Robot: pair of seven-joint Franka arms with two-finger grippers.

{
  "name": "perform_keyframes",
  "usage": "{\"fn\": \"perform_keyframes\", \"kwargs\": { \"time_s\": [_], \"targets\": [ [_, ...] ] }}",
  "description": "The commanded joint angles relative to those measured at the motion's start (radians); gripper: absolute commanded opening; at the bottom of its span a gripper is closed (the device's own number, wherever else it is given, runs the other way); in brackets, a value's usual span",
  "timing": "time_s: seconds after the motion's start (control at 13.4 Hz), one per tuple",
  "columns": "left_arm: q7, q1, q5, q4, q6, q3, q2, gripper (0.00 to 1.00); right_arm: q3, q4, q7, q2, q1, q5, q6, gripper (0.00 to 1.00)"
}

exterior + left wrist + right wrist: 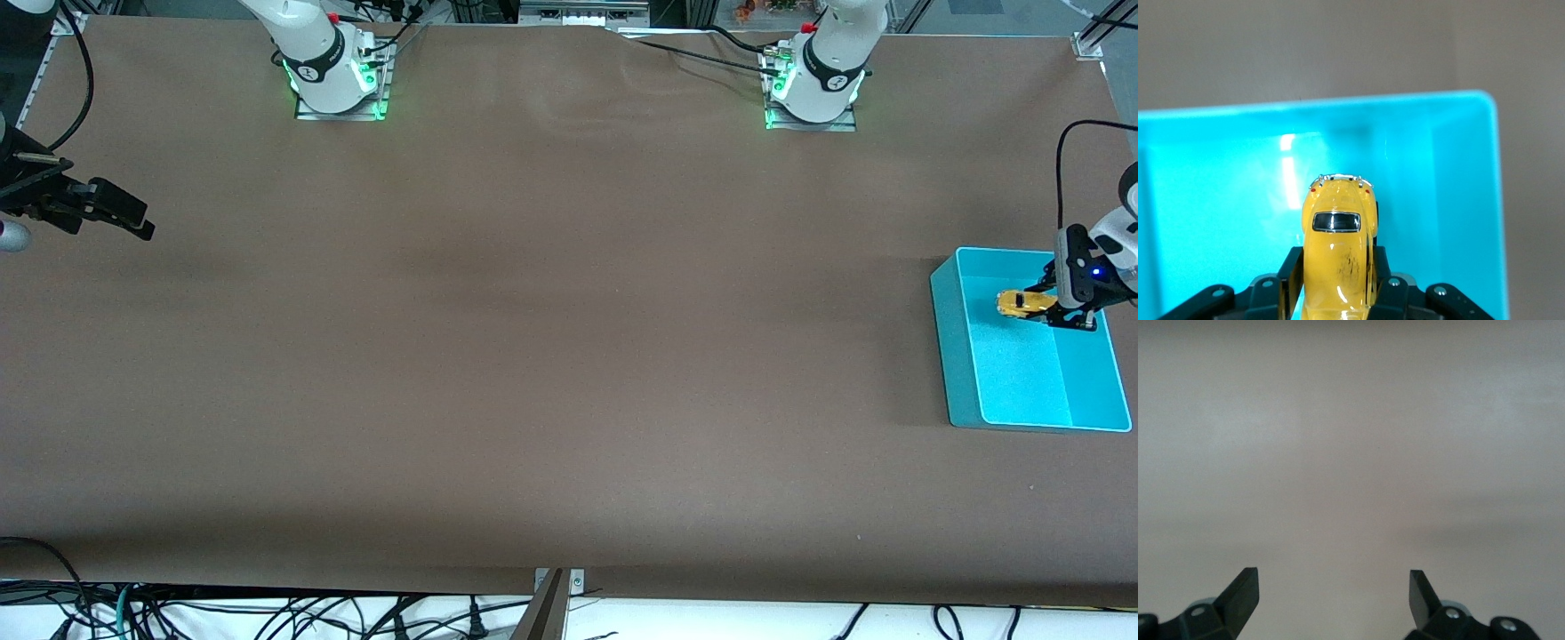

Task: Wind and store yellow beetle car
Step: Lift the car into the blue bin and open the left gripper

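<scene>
No readable text, labels, brands, numbers or signs anywhere

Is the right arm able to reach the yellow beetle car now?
Probably not. The right gripper waits open at its own table end, while the left gripper holds the yellow beetle car over the cyan bin.

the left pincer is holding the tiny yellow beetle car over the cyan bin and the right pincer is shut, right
Not quite: the right pincer is open, its fingers spread apart in the right wrist view. The left pincer does hold the tiny yellow beetle car over the cyan plastic bin.
</scene>
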Motion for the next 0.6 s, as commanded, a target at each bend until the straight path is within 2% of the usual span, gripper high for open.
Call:
{"fn": "perform_keyframes", "kwargs": {
  "time_s": [0.0,0.45,0.52],
  "targets": [
    [0.013,0.018,0.025,0.032,0.063,-0.013,0.07,0.44,0.006,-0.003,0.012,-0.018,-0.008,0.002,-0.016,1.0],
    [0.005,0.015,0.042,0.027,0.12,-0.013,0.141,0.45,0.006,-0.003,0.008,-0.018,-0.008,0.001,-0.015,1.0],
    [0.002,0.015,0.044,0.029,0.12,-0.013,0.141,0.5,0.007,-0.003,0.008,-0.018,-0.008,-0.001,-0.013,1.0]
  ]
}}
